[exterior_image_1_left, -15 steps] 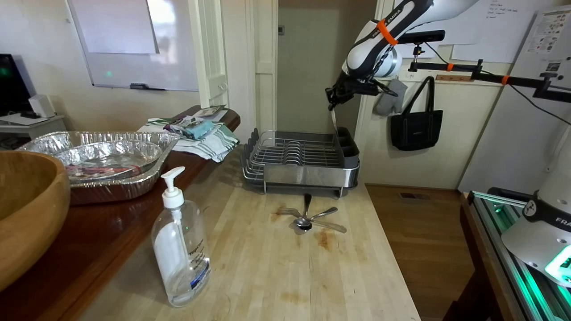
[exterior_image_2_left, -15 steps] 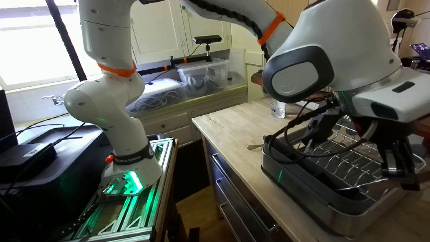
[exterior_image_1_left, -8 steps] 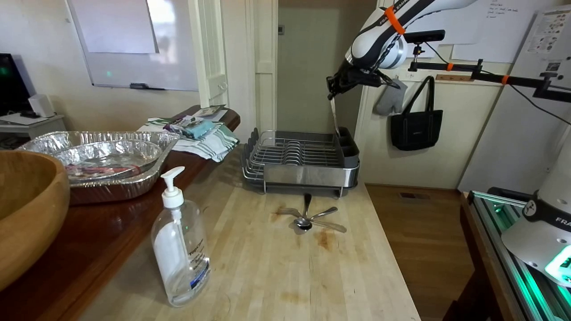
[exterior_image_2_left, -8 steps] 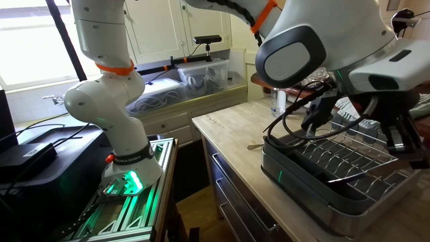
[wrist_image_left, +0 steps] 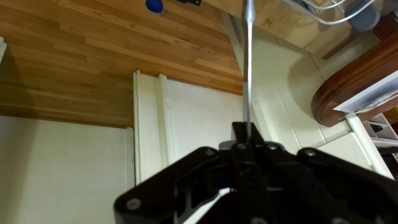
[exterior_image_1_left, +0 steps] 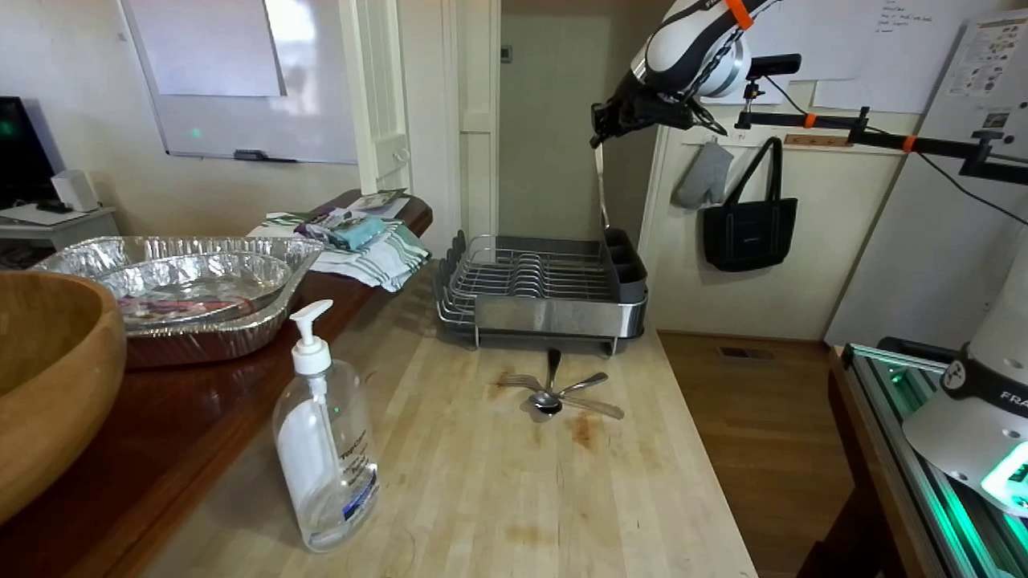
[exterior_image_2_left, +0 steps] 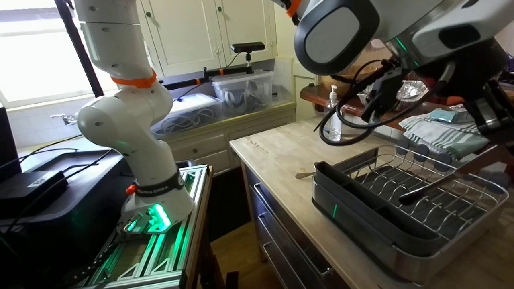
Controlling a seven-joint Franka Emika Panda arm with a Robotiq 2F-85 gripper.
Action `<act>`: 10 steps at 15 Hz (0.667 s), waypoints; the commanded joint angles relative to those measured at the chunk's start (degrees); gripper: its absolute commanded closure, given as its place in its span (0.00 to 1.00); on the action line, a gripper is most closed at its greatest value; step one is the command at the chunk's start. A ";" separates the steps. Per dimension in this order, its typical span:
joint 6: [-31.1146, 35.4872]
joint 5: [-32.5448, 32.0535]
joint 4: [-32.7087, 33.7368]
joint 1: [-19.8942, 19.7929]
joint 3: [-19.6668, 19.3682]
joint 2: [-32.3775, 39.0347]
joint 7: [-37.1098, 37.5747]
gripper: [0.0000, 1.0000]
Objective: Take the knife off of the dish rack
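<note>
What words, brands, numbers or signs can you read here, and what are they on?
"FRANKA EMIKA": the robot's base.
"FRA", cut off by the picture's edge: that base, in an exterior view.
"TopCare", it seems: the pump bottle.
Too small or blurred to read: the bottle's other print, and the marks on the bag, wall sheet, posted notice and white sticker.

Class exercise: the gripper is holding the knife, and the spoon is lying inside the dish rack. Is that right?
Not quite: an exterior view shows the spoon lying on the wooden counter, outside the dish rack. The rest stands: the gripper is holding the knife.
</note>
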 commanded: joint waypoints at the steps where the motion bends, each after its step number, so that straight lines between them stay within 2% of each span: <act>1: -0.87 -2.50 -1.95 1.73 -0.26 -4.40 0.56 0.99; 5: -5.65 -2.60 -2.45 3.70 1.72 -7.98 -0.68 0.99; 10: -16.62 -2.86 -2.18 7.00 4.87 -11.44 -1.43 0.99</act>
